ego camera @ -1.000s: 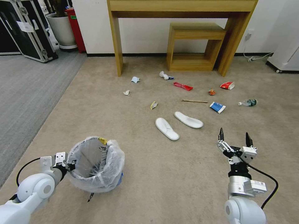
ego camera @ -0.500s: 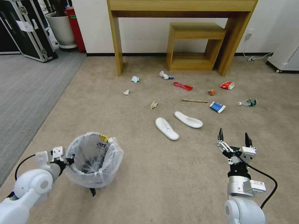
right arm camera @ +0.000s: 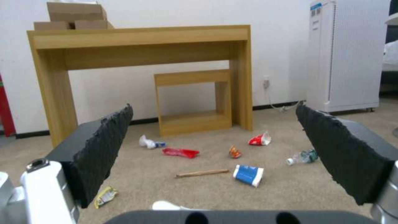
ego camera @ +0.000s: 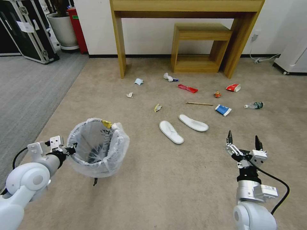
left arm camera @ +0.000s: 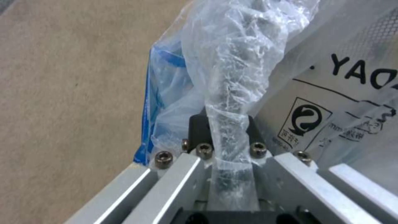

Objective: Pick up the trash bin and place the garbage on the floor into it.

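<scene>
**A:** Head view, nearest first: the trash bin [ego camera: 97, 148] is held off the carpet [ego camera: 179, 191] by the left gripper [ego camera: 68, 149], fingers clamped on the bag-lined rim at the bin's left side. Pickup judged done.

**B:** Grip confirmed in the left wrist view?

**A:** Yes. The plastic bag [left arm camera: 232, 77] is seen pinched between closed fingers. The right gripper [ego camera: 243, 140] is held above the carpet, right of centre, fingers spread wide, nothing in them.

**B:** Garbage status?

**A:** Nothing collected yet, as far as can be seen. Two white slippers [ego camera: 184, 127] are lying closest, to the left of the right gripper. Beyond them: yellow wrapper [ego camera: 157, 107], wooden stick [ego camera: 200, 103], blue-white carton [ego camera: 223, 110], bottle [ego camera: 254, 105]. Farthest, near the wooden table [ego camera: 119, 41]: red wrapper [ego camera: 188, 88], red-white cup [ego camera: 233, 87], crumpled paper [ego camera: 138, 81]. All still to be binned.
</scene>
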